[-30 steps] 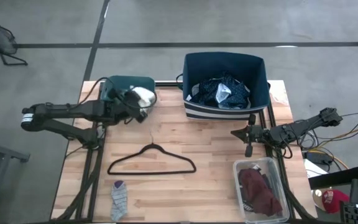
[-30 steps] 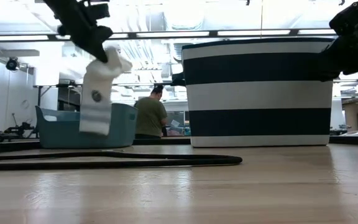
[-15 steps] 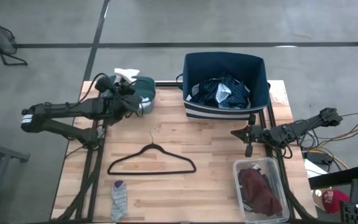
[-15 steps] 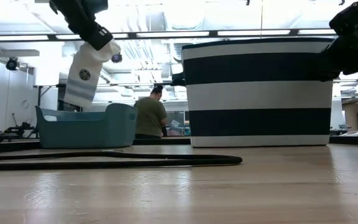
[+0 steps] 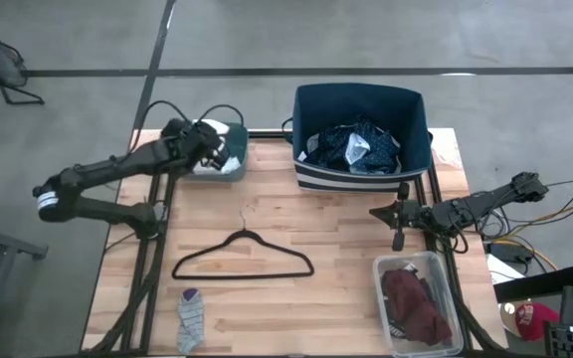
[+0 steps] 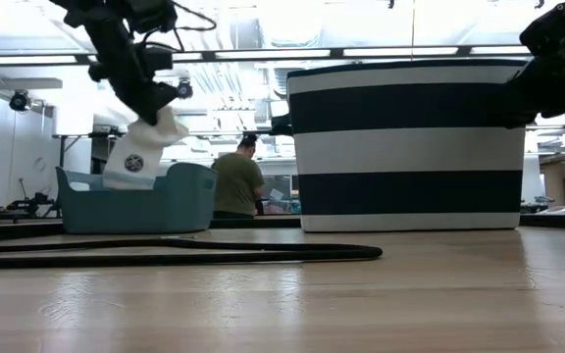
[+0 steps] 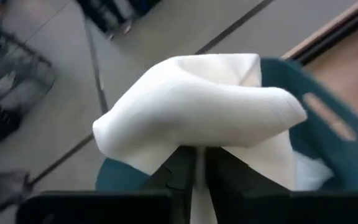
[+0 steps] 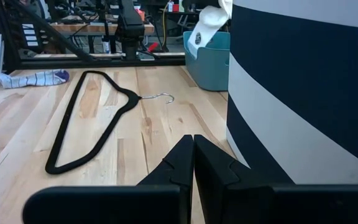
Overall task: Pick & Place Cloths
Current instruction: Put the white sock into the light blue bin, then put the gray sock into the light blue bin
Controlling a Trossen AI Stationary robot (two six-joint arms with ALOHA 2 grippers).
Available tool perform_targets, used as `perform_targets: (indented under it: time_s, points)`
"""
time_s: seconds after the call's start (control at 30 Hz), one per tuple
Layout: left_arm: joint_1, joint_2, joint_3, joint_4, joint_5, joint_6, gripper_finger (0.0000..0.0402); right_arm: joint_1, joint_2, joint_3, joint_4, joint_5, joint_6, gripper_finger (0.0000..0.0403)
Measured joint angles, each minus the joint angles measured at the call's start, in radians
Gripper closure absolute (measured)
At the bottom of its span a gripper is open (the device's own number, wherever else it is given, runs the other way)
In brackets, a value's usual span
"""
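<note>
From above, the left gripper hung over the teal bin at the table's back left, placed there, I judge, to drop the white sock. The right gripper waited beside the striped basket, jaws pressed together.

At table height, the sock dangled from the left gripper, its cuff dipping behind the bin's rim.

Through the left wrist, the jaws stood narrow, pinching the bunched, soft, ribbed sock.

Through the right wrist, the hanger lay flat, a grey sock beyond.

A black hanger lies between teal tub and clear bin.
</note>
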Motion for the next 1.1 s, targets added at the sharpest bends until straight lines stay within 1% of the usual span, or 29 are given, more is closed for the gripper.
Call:
perform_targets:
  time_s: [0.07, 0.13, 0.2, 0.3, 0.33, 0.43, 0.5, 0.57, 0.6, 0.63, 0.73, 0.8, 0.9, 0.97, 1.1]
  points:
    - [0.020, 0.000, 0.000, -0.032, 0.014, -0.038, 0.0346, 0.000, 0.000, 0.000, 0.000, 0.000, 0.000, 0.0394]
    - [0.034, 0.000, 0.000, -0.056, 0.076, -0.080, 0.0325, 0.000, 0.000, 0.000, 0.000, 0.000, 0.000, 0.0394]
    - [0.039, 0.001, -0.001, -0.072, 0.127, -0.093, 0.0300, 0.000, 0.000, 0.000, 0.000, 0.000, 0.000, 0.0394]
    - [0.039, 0.003, -0.001, -0.089, 0.154, -0.112, 0.0259, 0.000, 0.000, 0.000, 0.000, 0.000, 0.000, 0.0394]
    - [0.038, 0.003, -0.001, -0.095, 0.186, -0.112, 0.0247, 0.000, 0.000, 0.000, 0.000, 0.000, 0.000, 0.0394]
    - [0.036, -0.005, 0.000, -0.123, 0.351, -0.134, 0.0221, 0.000, 0.000, 0.000, 0.000, 0.000, 0.000, 0.0394]
    - [0.022, -0.014, -0.001, -0.130, 0.480, -0.152, 0.0214, 0.000, 0.000, 0.000, 0.000, 0.000, 0.000, 0.0394]
    - [-0.017, -0.025, -0.008, -0.128, 0.594, -0.187, 0.0212, 0.000, 0.000, 0.000, 0.000, 0.000, 0.000, 0.0394]
    - [-0.047, -0.031, -0.013, -0.128, 0.633, -0.199, 0.0212, 0.000, 0.000, 0.000, 0.000, 0.000, 0.000, 0.0394]
    - [-0.084, -0.036, -0.018, -0.129, 0.652, -0.208, 0.0211, 0.000, 0.000, 0.000, 0.000, 0.000, 0.000, 0.0394]
    - [-0.240, -0.050, -0.043, -0.128, 0.642, -0.258, 0.0211, 0.000, 0.000, 0.000, 0.000, 0.000, 0.000, 0.0394]
    - [-0.373, -0.053, -0.061, -0.128, 0.609, -0.306, 0.0211, 0.000, 0.000, 0.000, 0.000, 0.000, 0.000, 0.0394]
    - [-0.583, -0.053, -0.079, -0.132, 0.504, -0.436, 0.0211, 0.000, 0.000, 0.000, 0.000, 0.000, 0.000, 0.0394]
    - [-0.719, -0.049, -0.080, -0.131, 0.457, -0.521, 0.0211, 0.000, 0.000, 0.000, 0.000, 0.000, 0.000, 0.0394]
    - [-0.957, -0.048, -0.080, -0.128, 0.439, -0.708, 0.0211, 0.000, 0.000, 0.000, 0.000, 0.000, 0.000, 0.0394]
